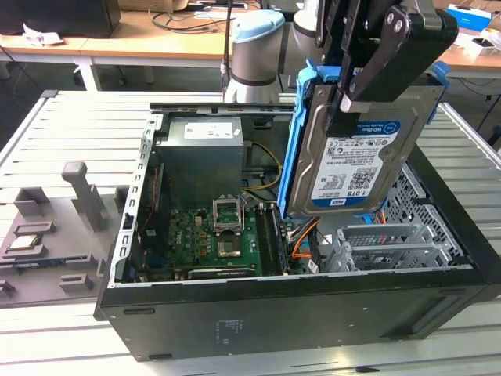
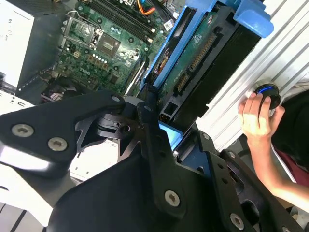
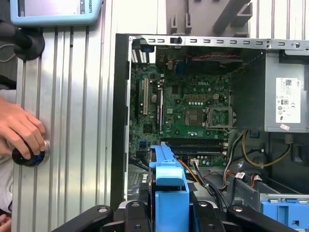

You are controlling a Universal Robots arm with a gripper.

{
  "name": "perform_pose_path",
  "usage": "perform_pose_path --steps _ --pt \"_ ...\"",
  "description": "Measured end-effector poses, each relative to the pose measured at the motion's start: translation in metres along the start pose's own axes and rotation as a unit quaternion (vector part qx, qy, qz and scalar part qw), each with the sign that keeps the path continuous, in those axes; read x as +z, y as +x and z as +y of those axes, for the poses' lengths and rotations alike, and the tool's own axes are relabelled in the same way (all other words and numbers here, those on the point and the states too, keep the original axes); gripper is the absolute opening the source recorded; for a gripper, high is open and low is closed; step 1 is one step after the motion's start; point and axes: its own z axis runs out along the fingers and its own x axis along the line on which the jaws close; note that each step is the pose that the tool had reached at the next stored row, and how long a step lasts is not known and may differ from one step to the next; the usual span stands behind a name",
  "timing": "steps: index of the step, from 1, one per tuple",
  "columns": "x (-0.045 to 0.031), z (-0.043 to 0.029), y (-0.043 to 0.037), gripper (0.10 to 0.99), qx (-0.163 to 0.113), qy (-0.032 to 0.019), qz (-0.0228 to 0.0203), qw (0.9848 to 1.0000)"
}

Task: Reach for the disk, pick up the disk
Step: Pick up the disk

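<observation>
Slatted metal surface (image 1: 63,125) carries open computer case (image 1: 297,313), green motherboard (image 3: 188,106) exposed inside. Disk (image 1: 356,157), blue-framed, hangs lifted above the case's drive bay, label facing the exterior view. Gripper (image 1: 344,102): jaws clamped on disk's upper edge. A person's hand (image 2: 256,118) rests on a small blue knob (image 3: 29,157).

Blue-framed disk (image 3: 170,193) above green motherboard (image 3: 186,116), hand (image 3: 21,131) on knob (image 3: 29,157)

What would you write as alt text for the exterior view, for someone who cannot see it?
A robot arm's black gripper holds a silver disk with a blue frame, lifted upright above an open computer case on a slatted metal table. Inside the case are a green motherboard and a grey power supply.
</observation>
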Motion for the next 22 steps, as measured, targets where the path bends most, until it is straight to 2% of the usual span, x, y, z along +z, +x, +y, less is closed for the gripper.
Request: perform_pose_path --steps 5,7,8,9,12,19,22 --pt "0.0013 0.0006 0.017 0.365 0.0 0.0 -0.0001 1.0" --pt "0.0016 0.0005 0.0175 0.365 0.0 0.0 -0.0028 1.0" --pt "0.0018 0.0004 0.0175 0.365 0.001 0.0002 -0.0067 1.0" --pt "0.0019 0.0004 0.0175 0.365 0.001 0.0002 -0.0081 1.0" --pt "0.0029 -0.0004 0.0175 0.365 0.002 0.0002 -0.0085 1.0" --pt "0.0054 -0.0202 0.0127 0.365 0.002 -0.0001 -0.0081 1.0" --pt "0.0052 -0.0254 0.012 0.365 0.002 -0.0001 -0.008 1.0"
